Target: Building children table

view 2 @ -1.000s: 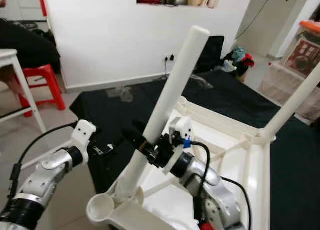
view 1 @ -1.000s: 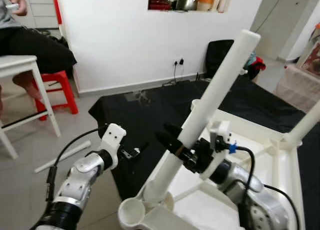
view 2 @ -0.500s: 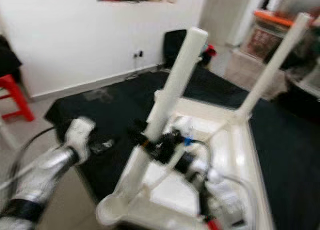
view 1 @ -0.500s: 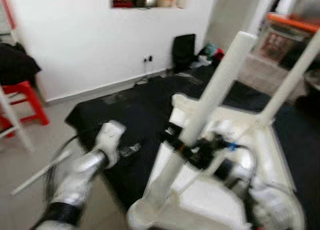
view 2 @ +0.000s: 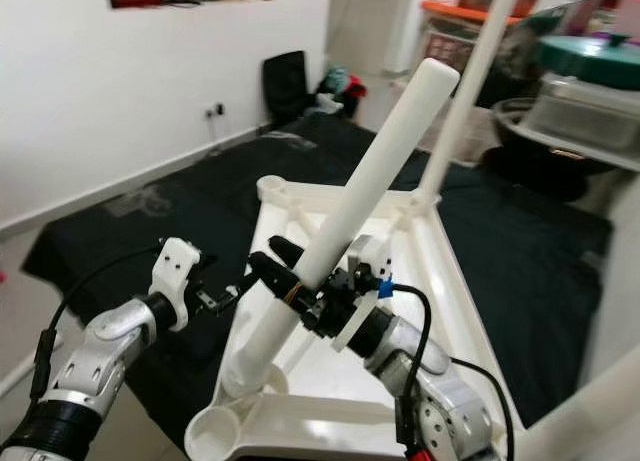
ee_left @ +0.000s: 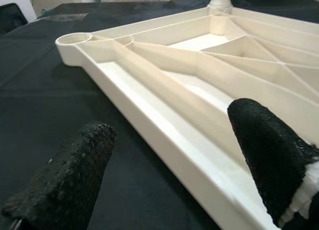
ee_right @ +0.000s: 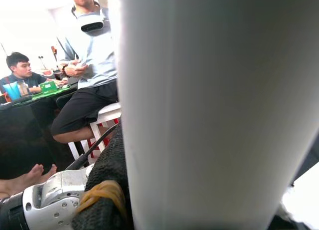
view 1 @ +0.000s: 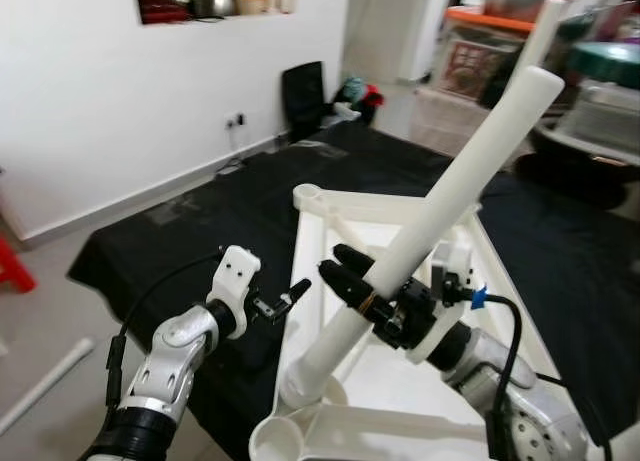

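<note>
Socket (view 1: 272, 441), round and unfilled, at the nearest corner of the upturned white table top (view 1: 330, 209), which lies on a black sheet (view 1: 200, 221) spread over a raised table. Leg (view 1: 420, 246), white tube, lower end resting in or at a second socket just beyond that corner, whether fully seated cannot be told; tube tilted, upper end leaning away to the robot's right. Right gripper (view 1: 352, 279), black fingers clamped around the leg's lower part; the right wrist view shows the tube pressed against a finger. Left gripper (view 1: 288, 295), fingers spread with nothing between them, held just beside the table top's near rim; the left wrist view looks along that rim toward an unfilled corner socket (ee_left: 74, 39). Second leg (view 2: 465, 86), upright at the far corner. People seated in the background of the right wrist view. Step judged in hand: fitting the leg into its socket. Next move likely calls for bringing the tube upright over the socket and pressing it straight down, the free gripper bracing the rim.
</note>
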`<state>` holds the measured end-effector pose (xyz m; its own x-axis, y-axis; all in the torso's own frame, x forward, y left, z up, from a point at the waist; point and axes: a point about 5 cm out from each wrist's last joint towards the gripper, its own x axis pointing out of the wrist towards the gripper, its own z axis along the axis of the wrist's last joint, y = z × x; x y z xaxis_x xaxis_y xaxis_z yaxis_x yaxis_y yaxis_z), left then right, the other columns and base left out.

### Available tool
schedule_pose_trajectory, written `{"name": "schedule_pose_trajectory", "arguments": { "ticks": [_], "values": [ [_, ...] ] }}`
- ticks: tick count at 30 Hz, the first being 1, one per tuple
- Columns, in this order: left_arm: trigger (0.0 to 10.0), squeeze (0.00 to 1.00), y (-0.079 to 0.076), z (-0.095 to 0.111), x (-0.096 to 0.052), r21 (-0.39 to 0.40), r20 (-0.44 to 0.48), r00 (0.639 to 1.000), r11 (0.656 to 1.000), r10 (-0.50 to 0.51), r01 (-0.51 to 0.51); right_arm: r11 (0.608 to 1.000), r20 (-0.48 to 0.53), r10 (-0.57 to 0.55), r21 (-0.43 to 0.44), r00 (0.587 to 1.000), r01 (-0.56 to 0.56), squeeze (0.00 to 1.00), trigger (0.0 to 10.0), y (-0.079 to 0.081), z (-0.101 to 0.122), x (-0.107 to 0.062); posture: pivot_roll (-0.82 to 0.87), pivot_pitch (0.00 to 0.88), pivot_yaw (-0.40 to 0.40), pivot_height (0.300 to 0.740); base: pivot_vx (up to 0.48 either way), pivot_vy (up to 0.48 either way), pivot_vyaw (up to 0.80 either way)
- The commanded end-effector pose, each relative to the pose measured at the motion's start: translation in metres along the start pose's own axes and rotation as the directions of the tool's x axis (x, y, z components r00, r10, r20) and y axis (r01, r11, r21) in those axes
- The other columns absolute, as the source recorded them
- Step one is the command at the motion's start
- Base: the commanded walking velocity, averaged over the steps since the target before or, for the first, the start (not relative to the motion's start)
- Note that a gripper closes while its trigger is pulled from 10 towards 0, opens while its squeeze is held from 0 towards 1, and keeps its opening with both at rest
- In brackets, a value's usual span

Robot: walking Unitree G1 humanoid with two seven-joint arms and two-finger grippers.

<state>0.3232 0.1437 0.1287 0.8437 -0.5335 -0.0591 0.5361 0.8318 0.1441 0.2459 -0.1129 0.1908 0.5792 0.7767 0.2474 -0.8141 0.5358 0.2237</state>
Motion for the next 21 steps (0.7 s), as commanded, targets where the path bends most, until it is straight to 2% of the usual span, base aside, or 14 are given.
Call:
{"name": "schedule_pose_trajectory", "arguments": {
  "ticks": [1, 6, 11, 12, 14, 16, 21],
  "values": [
    [10.0, 0.00, 0.003, 0.001, -0.001, -0.002, 0.005, 1.000, 1.000, 0.002, -0.002, 0.987, -0.141, -0.162, -0.004, 0.977, 0.163, 0.00, 0.0, -0.022, -0.020, -0.020, 0.06, 0.000, -0.088, 0.740, 0.000, 0.000, 0.00],
    [10.0, 0.00, 0.005, 0.001, -0.002, -0.002, 0.004, 1.000, 1.000, 0.008, -0.008, 0.986, -0.136, -0.167, -0.015, 0.977, 0.166, 0.00, 0.3, -0.022, -0.020, -0.020, 0.06, 0.000, -0.090, 0.740, 0.000, 0.000, 0.00],
    [10.0, 0.00, 0.007, 0.001, -0.002, -0.002, 0.002, 1.000, 1.000, 0.011, -0.011, 0.985, -0.131, -0.172, -0.028, 0.976, 0.169, 0.00, 0.0, -0.022, -0.018, -0.019, 0.06, 0.000, -0.089, 0.740, 0.000, 0.000, 0.00],
    [10.0, 0.00, 0.008, 0.000, -0.003, -0.001, -0.001, 1.000, 1.000, 0.014, -0.014, 0.984, -0.127, -0.175, -0.062, 0.976, 0.168, 0.00, 0.0, -0.021, -0.015, -0.017, 0.06, 0.000, -0.087, 0.740, 0.000, 0.000, -0.49],
    [10.0, 0.00, 0.008, 0.000, -0.003, -0.001, -0.001, 1.000, 1.000, 0.014, -0.014, 0.984, -0.127, -0.175, -0.062, 0.976, 0.168, 0.00, 0.0, -0.021, -0.015, -0.017, 0.06, 0.000, -0.087, 0.740, 0.000, 0.000, -0.49],
    [10.0, 0.00, 0.010, 0.000, -0.004, 0.000, -0.005, 1.000, 1.000, 0.016, -0.016, 0.982, -0.116, -0.172, -0.104, 0.978, 0.160, 0.00, 0.0, -0.018, -0.010, -0.013, 0.06, 0.000, -0.085, 0.740, 0.000, 0.000, -0.80],
    [10.0, 0.00, 0.009, 0.000, -0.004, -0.001, -0.005, 1.000, 1.000, 0.014, -0.014, 0.981, -0.112, -0.168, -0.113, 0.980, 0.155, 0.00, 0.0, -0.017, -0.009, -0.012, 0.06, 0.000, -0.083, 0.740, 0.000, 0.000, -0.80]
  ]
}}
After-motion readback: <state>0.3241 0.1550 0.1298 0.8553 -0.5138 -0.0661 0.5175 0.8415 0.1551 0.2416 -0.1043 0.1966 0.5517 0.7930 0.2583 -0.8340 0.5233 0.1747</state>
